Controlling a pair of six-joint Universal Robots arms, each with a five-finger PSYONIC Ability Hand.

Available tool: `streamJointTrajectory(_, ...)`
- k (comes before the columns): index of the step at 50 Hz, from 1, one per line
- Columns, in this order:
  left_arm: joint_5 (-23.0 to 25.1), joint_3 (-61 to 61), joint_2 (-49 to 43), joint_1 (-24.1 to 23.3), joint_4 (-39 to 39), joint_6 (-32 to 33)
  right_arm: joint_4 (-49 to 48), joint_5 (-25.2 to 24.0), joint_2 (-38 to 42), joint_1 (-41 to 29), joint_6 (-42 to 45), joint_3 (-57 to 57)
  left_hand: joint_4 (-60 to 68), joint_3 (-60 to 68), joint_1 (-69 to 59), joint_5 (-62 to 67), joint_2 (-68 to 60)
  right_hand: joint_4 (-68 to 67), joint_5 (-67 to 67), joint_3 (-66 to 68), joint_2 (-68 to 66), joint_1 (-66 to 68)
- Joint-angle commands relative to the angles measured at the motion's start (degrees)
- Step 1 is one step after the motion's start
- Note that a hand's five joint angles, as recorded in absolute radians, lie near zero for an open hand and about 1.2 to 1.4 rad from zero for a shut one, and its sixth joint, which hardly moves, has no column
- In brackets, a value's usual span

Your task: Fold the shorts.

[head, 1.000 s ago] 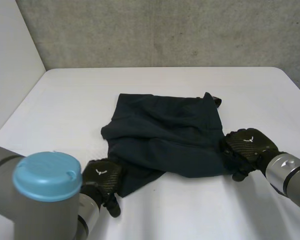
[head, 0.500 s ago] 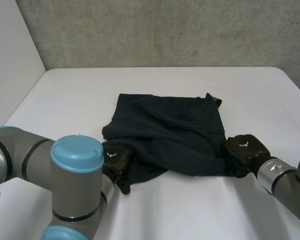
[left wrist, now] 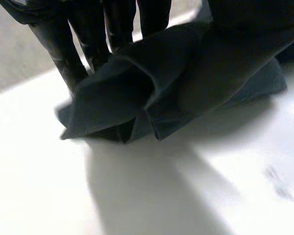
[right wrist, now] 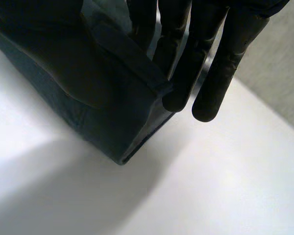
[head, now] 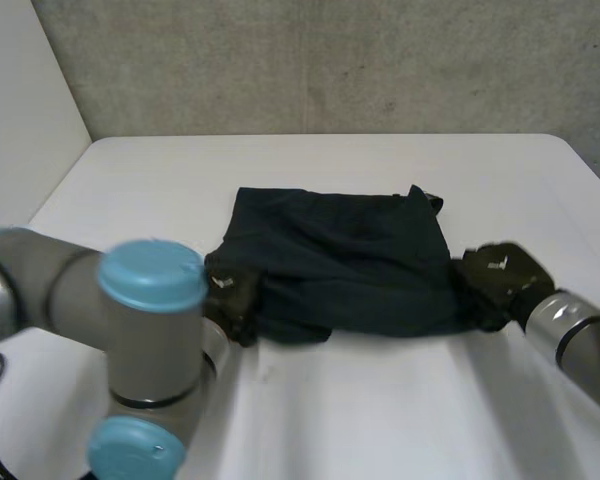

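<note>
Dark navy shorts (head: pixel 350 260) lie in the middle of the white table (head: pixel 380 420). My left hand (head: pixel 232 293) holds their near-left corner, and my right hand (head: pixel 498 275) holds their near-right corner. In the left wrist view the fingers (left wrist: pixel 63 49) pinch a bunched fold of the shorts (left wrist: pixel 186 83), which hangs just above the table with a shadow under it. Seen from the right wrist, the fingers (right wrist: pixel 225 73) close over a hemmed corner of the shorts (right wrist: pixel 98 98), also raised off the table.
A grey concrete wall (head: pixel 330 60) runs behind the table's far edge. A white panel (head: pixel 20 120) stands at the far left. My left arm's blue-capped joint (head: pixel 150 275) rises near the front left.
Both hands closed on the near corners of the shorts. They lifted the near edge and drew it a little toward the far side. My left arm swung inward.
</note>
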State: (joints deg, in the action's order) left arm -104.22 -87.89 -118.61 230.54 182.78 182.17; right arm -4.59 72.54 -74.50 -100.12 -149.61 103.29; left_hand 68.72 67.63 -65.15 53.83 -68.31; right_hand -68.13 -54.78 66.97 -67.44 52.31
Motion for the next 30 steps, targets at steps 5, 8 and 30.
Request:
streamJointTrajectory(5, 4.0, -9.6, 22.8, 7.5, -2.1, 11.7, 17.2, 0.0, -7.2, -0.6, 4.8, -9.3, 11.3, 12.4, -14.8, 16.2, -11.7, -11.9, -15.2, 13.0, -12.6, 27.7)
streamJointTrajectory(8, 4.2, -10.8, 26.0, 9.0, -2.7, 12.0, 18.7, 0.1, -8.3, -0.5, 5.2, -11.4, 11.3, 12.4, -14.8, 16.2, -11.7, -11.9, -15.2, 13.0, -12.6, 27.7)
streamJointTrajectory(30, 7.6, -16.5, 23.1, 11.2, -2.2, 11.1, 16.1, -0.6, -0.9, -1.0, -2.5, -13.3, 11.3, 12.4, -14.8, 16.2, -11.7, -11.9, -15.2, 13.0, -12.6, 27.7)
